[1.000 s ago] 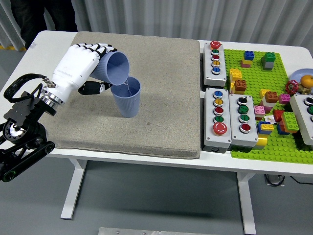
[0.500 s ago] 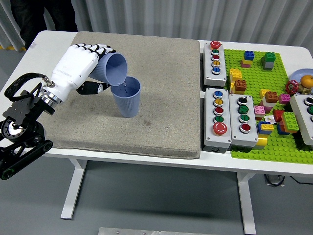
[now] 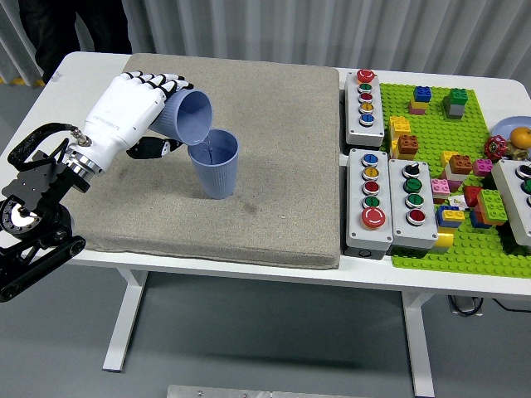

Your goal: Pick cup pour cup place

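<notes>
My left hand (image 3: pixel 158 112), white with black finger joints, is shut on a light blue ribbed cup (image 3: pixel 187 117). That cup is tipped on its side, its mouth pointing right and down over a second blue cup (image 3: pixel 216 165). The second cup stands upright on the grey mat (image 3: pixel 274 166) with liquid showing inside. The tilted cup's rim hangs just above the upright cup's left rim. No right arm shows in the head view.
Two grey button boxes (image 3: pixel 366 98) (image 3: pixel 371 201) and a third (image 3: pixel 411 206) sit right of the mat. A green baseplate (image 3: pixel 465 249) with several coloured bricks lies at the far right. A person's dark legs (image 3: pixel 75 25) stand at the table's far left corner.
My left hand has drawn slightly left with the tilted cup; the stream seen a second ago no longer shows. The upright cup has not moved.
</notes>
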